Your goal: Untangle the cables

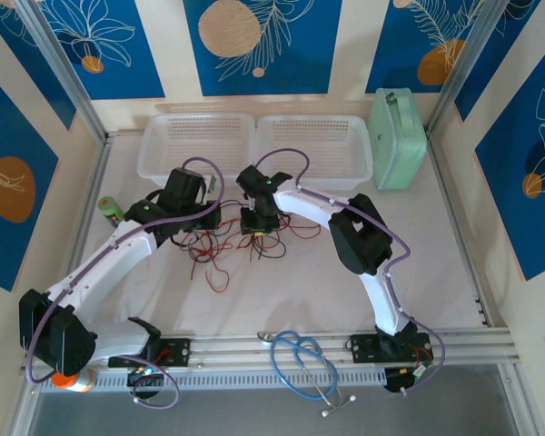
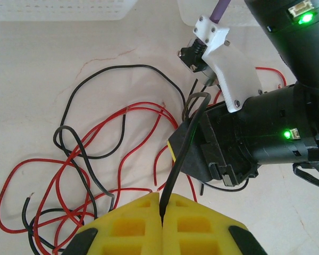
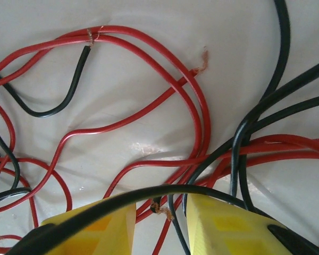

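Note:
The cables [image 1: 225,247] are thin red and black wires tangled on the white table between the two arms. My left gripper [image 2: 161,204] is shut on one black cable [image 2: 182,151], which rises in a slack curve from its yellow fingertips toward the right gripper's head [image 2: 223,151]. Red loops [image 2: 95,159] spread to the left of it. My right gripper [image 3: 160,210] hangs low over the tangle with its jaws apart. A frayed black wire end [image 3: 158,206] and red strands lie in the gap. Another black cable [image 3: 149,195] is draped across both yellow fingers. From above, the left gripper [image 1: 209,218] and right gripper [image 1: 257,232] are close together.
Two white baskets [image 1: 197,145] [image 1: 313,145] stand at the back, with a green case [image 1: 398,136] to their right. A green can [image 1: 112,211] lies at the left. A blue stethoscope [image 1: 300,363] rests on the front rail, with an orange object [image 1: 68,380] far to its left.

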Robot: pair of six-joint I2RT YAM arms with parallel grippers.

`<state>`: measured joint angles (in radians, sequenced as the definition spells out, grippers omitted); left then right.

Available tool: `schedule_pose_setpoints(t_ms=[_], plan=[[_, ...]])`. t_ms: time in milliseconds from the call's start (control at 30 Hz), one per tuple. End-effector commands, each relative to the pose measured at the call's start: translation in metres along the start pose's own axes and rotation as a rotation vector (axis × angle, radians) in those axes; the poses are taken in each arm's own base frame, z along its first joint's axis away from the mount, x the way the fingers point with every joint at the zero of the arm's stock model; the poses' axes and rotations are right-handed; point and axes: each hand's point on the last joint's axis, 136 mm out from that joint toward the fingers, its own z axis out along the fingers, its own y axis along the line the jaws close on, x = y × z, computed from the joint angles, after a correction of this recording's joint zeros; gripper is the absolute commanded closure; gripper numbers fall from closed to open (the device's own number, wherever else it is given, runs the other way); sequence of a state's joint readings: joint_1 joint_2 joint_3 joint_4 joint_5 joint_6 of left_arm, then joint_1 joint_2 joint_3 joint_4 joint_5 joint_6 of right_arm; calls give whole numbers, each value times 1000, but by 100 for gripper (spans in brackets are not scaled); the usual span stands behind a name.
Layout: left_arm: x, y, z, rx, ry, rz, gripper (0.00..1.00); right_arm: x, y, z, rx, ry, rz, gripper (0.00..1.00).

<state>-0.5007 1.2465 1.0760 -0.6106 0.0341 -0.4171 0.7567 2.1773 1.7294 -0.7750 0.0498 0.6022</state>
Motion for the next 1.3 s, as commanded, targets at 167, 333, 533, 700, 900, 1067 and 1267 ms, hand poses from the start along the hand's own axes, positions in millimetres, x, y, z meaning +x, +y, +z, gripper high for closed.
schedule_pose_setpoints(t_ms=[167, 333, 533, 700, 900, 1067, 1267], plan=[[-10, -13, -5, 49, -24, 17, 100, -6, -6, 9, 29, 17, 19, 73], [-11, -17, -4, 67, -25, 14, 100, -13, -4, 9, 39, 5, 23, 74], [-12, -23, -3, 96, -24, 9, 100, -18, -6, 11, 79, -7, 14, 75], [-10, -24, -2, 106, -18, 9, 100, -17, -16, 21, 123, -2, 22, 78], [-6, -26, 0, 118, -6, 8, 100, -16, -20, 32, 140, 10, 35, 82], [-3, -26, -1, 118, -9, 7, 100, -16, -21, 35, 149, 10, 42, 91], [-1, -14, -2, 50, -10, 5, 100, -17, -14, 16, 132, -10, 33, 100]])
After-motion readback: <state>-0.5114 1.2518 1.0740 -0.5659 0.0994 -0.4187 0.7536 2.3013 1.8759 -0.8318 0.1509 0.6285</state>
